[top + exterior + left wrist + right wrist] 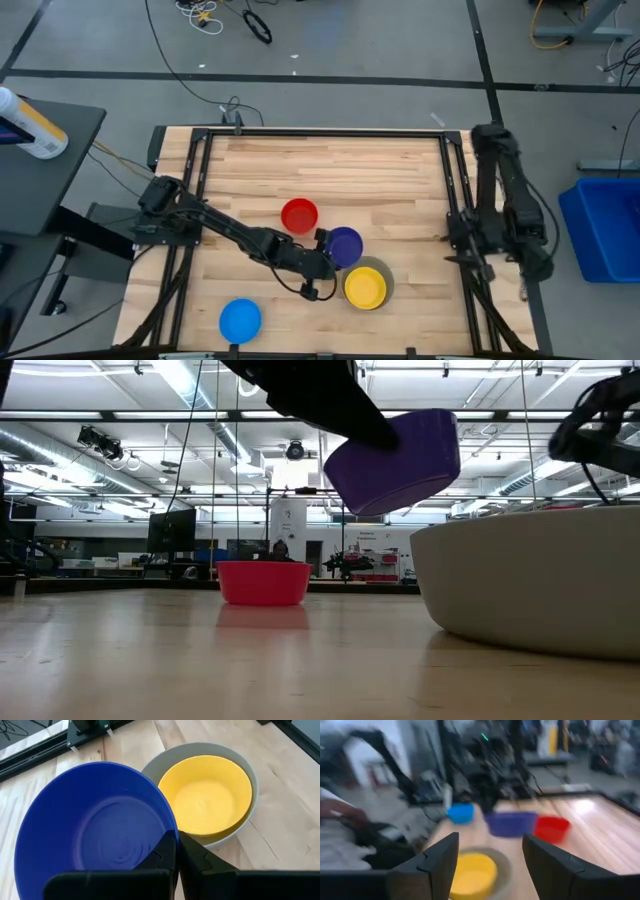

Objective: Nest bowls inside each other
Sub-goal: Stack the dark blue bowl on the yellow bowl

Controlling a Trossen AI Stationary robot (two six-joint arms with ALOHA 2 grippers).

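My left gripper (325,247) is shut on the dark blue-purple bowl (346,245), which hangs in the air (395,460) just beside the grey bowl (385,272). The yellow bowl (365,288) sits inside the grey one (250,780). The red bowl (299,215) stands upright on the table farther back. The bright blue bowl (240,320) stands near the front edge. My right gripper (490,865) is open with nothing between its fingers, back at the table's right side. My left gripper pinches the dark blue-purple bowl's rim (171,827) with one finger (165,851) inside the bowl and the other (200,859) outside. It comes slanting down from the table's left. The bowl is lifted clear of the table and tilted, its opening up.
Black frame rails (455,200) run along the table's left and right sides. The right arm (505,215) is folded over the right rail. Bare wood lies across the far half of the table (340,165).
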